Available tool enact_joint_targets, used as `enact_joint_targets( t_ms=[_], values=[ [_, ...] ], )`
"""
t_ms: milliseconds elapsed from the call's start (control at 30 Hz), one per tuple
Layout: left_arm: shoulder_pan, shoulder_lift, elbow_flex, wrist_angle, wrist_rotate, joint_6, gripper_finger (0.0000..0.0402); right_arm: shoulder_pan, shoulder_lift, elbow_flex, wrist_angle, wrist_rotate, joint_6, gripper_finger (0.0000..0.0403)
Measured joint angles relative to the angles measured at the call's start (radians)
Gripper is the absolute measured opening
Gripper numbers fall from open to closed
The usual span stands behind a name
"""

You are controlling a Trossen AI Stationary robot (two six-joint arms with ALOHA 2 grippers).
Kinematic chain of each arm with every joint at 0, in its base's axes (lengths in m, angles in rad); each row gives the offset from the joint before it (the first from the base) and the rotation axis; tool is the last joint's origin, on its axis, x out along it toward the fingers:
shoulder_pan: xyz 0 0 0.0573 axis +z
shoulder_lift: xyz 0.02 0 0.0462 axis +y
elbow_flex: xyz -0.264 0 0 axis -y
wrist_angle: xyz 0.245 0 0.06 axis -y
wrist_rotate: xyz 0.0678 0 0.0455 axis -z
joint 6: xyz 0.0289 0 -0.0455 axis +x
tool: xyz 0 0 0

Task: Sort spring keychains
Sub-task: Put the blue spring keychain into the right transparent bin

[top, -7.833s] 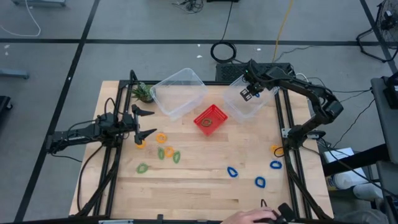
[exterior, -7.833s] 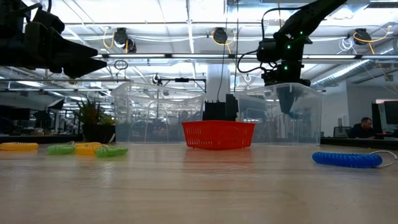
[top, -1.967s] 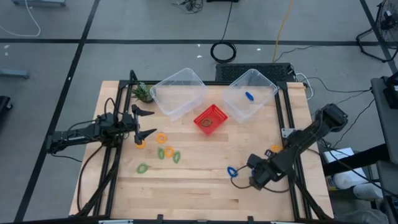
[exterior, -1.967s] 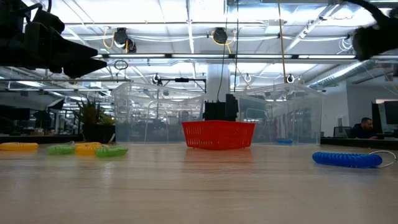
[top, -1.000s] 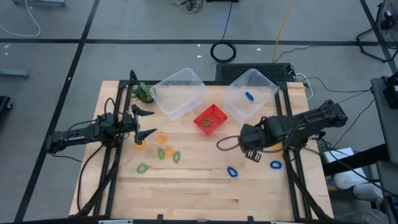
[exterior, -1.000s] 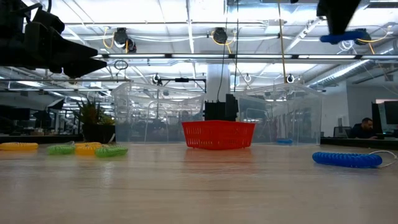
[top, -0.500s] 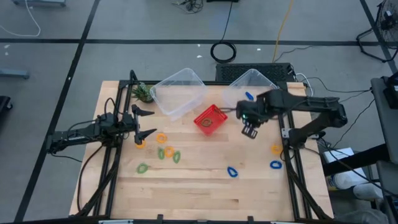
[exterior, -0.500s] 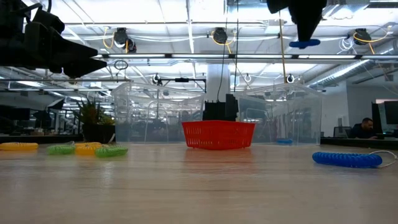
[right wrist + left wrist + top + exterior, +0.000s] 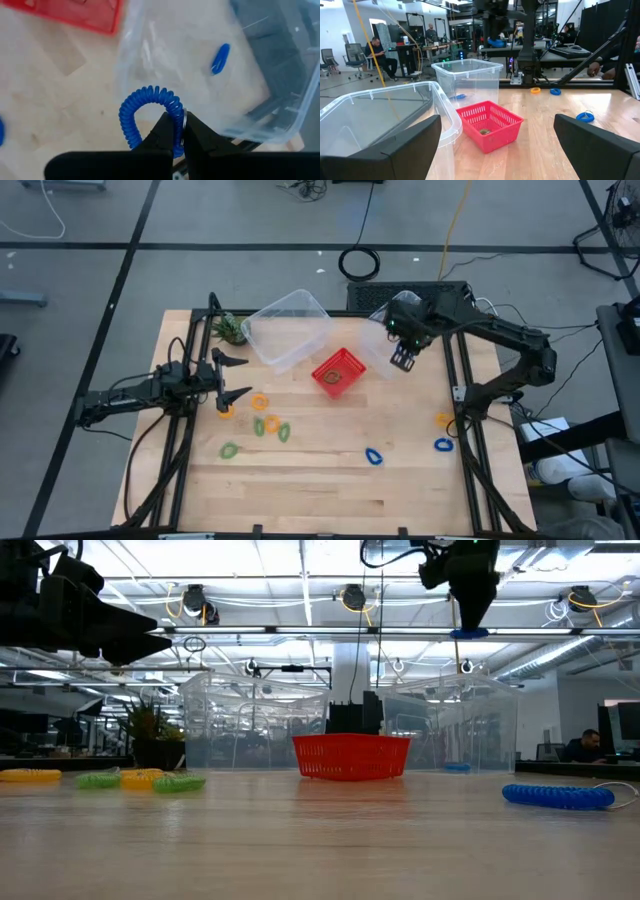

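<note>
Over the wooden table [image 9: 320, 480], the right gripper [image 9: 181, 131] pinches a blue spring keychain [image 9: 147, 112], a coiled oval loop hanging above the near edge of the clear bin [image 9: 375, 340], where another blue keychain [image 9: 219, 58] lies. The left gripper [image 9: 232, 376] waits spread open near orange and green keychains [image 9: 270, 425].

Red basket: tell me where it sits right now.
The red basket stands on the table's far middle in the high view, between the two clear bins, with the right gripper just to its right.
</note>
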Motion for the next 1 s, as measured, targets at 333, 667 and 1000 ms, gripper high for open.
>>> enact_joint_targets(
  t_ms=[333, 667, 1000],
  values=[
    [0.0, 0.0, 0.0, 0.0, 0.0, 0.0, 0.0395, -0.194, 0.013, 0.0, 0.137, 0.001, -0.261, 0.0004],
    [0.0, 0.0, 0.0, 0.0, 0.0, 0.0, 0.0395, -0.324, 0.054, 0.0, 0.236, 0.002, -0.439, 0.0004],
    [0.0, 0.0, 0.0, 0.0, 0.0, 0.0, 0.0395, -0.413, 0.179, -0.003, 0.267, -0.003, -0.466, 0.0004]
  ],
)
